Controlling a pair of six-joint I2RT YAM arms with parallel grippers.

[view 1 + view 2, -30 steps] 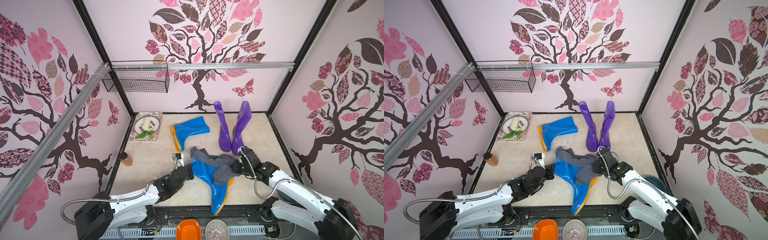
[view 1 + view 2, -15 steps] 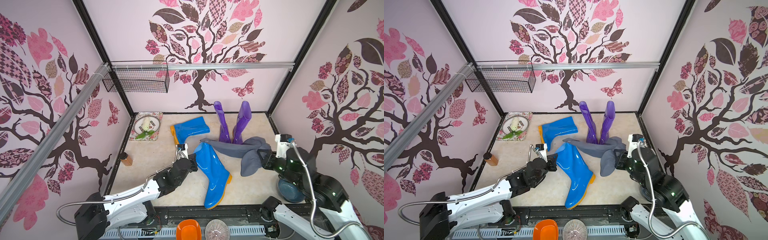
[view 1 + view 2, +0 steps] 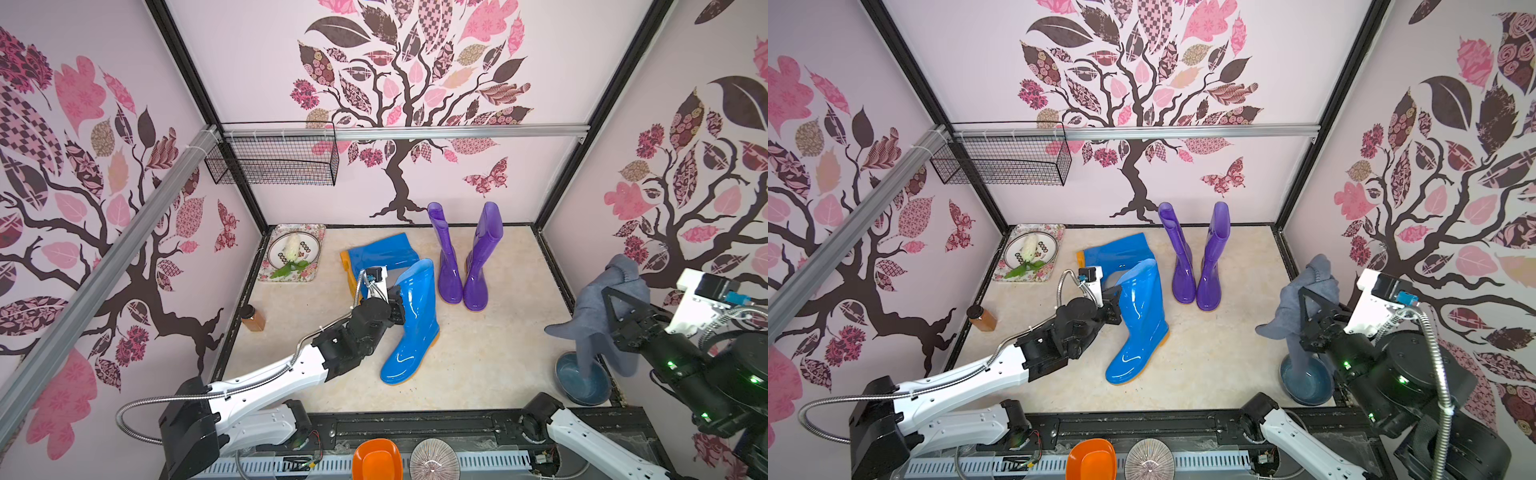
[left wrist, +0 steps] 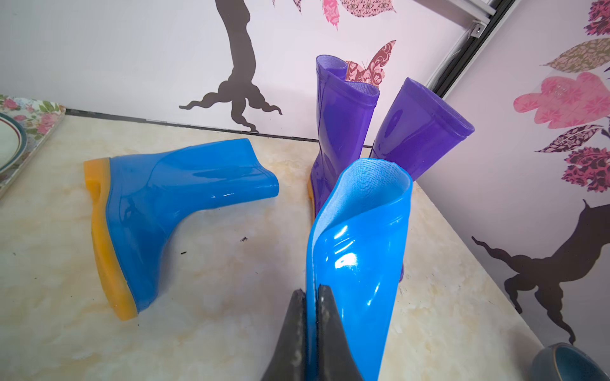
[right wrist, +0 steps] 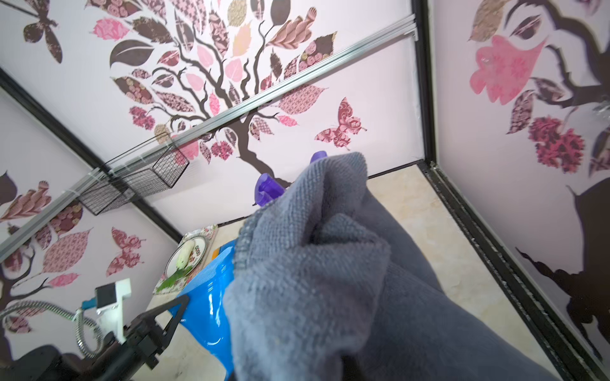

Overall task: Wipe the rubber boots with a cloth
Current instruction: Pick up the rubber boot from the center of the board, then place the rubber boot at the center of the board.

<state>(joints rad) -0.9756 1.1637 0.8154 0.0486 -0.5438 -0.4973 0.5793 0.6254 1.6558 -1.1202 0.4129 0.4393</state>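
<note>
A glossy blue boot (image 3: 411, 324) stands upright mid-floor. My left gripper (image 4: 310, 292) is shut on the rim of its shaft, also seen in a top view (image 3: 1115, 305). A second blue boot (image 3: 380, 253) lies on its side behind it, orange sole to the left. Two purple boots (image 3: 461, 257) stand upright by the back wall. The dark grey cloth (image 3: 598, 307) hangs in the air at the far right, draped over my right gripper (image 3: 609, 293), which is shut on it. In the right wrist view the cloth (image 5: 330, 280) hides the fingers.
A blue bowl (image 3: 582, 382) sits on the floor under the hanging cloth. A floral tray (image 3: 309, 272) with a plate lies back left, an amber jar (image 3: 253, 318) by the left wall, a wire basket (image 3: 274, 160) above. An orange bowl (image 3: 376, 461) and a striped plate (image 3: 434, 461) sit at the front edge.
My right gripper lifted the cloth off the near blue boot and carried it up and right, over the bowl. My left gripper raised that boot from lying to standing.
</note>
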